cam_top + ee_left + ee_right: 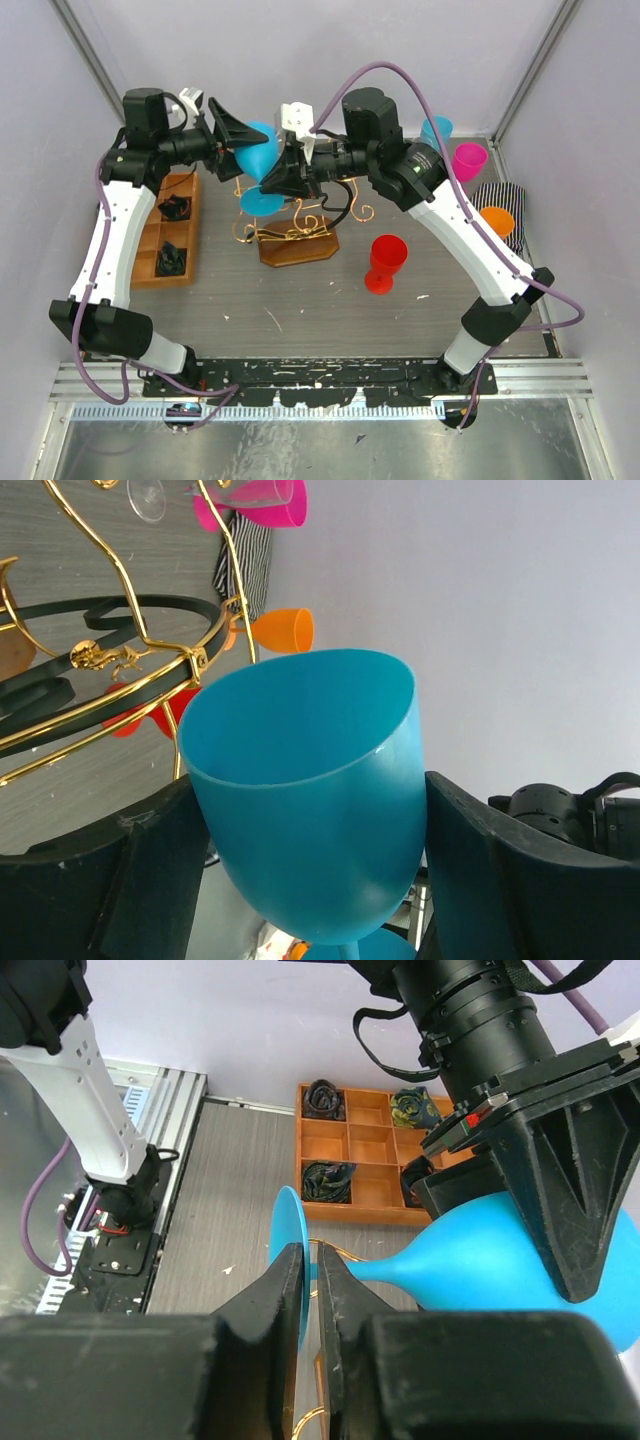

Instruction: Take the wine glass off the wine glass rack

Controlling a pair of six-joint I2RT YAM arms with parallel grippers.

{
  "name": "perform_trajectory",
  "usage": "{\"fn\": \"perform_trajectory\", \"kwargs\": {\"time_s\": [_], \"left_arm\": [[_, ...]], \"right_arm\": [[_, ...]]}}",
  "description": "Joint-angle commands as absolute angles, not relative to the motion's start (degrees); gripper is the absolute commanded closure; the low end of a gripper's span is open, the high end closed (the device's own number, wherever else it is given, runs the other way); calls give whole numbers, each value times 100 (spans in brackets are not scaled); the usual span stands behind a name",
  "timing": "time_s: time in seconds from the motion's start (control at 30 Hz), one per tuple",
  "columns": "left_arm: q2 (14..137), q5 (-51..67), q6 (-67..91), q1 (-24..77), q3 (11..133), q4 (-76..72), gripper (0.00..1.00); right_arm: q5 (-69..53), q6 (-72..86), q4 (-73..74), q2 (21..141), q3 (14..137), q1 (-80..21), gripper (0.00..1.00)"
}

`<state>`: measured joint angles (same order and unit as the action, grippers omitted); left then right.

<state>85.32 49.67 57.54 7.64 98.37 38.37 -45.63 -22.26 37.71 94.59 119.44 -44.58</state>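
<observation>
Stem of wine glass point(480, 1260) runs 9-to-3 o'clock in right wrist view: foot at 9 by right fingers point(265, 1310), barely parted, grip unclear; bowl at 3, clamped by left fingers point(150, 870).

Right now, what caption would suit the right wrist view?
Blue wine glass held sideways, foot inside the right tool, bowl inside the left tool, orange compartment tray behind.

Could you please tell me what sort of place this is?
Probably a robot test cell: plain walls enclose the table, a metal rail holds the arm bases, and the red goblet and wine glass rack look like props.
</observation>
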Motion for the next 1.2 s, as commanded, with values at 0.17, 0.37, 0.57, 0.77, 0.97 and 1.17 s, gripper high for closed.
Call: {"fn": "perform_trajectory", "kwargs": {"time_s": [0.17, 0.37, 0.57, 0.77, 0.97, 1.17], "left_arm": [[8357, 5130, 5722, 505, 9836, 3592, 22], [8148, 4958, 5499, 103, 9835, 3702, 19], [7818, 5032, 5191, -559, 9431, 3756, 17], [7569, 3545, 3574, -1162, 9905, 5308, 17], [7068, 1859, 3019, -1164, 9582, 5152, 16], [6453, 461, 2475, -945, 8517, 4068, 21]], "right_arm": [[-4285, -2161, 3256, 9123, 11830, -4467, 58], [-3813, -2051, 3174, 8768, 11563, -4473, 14], [-3078, -2129, 3147, 8142, 10999, -4458, 4], [-2577, -2149, 3155, 7788, 10622, -4447, 3], [-2338, -2161, 3146, 7701, 10355, -4448, 3], [-2310, -2153, 3094, 7671, 10166, -4440, 3]]}}
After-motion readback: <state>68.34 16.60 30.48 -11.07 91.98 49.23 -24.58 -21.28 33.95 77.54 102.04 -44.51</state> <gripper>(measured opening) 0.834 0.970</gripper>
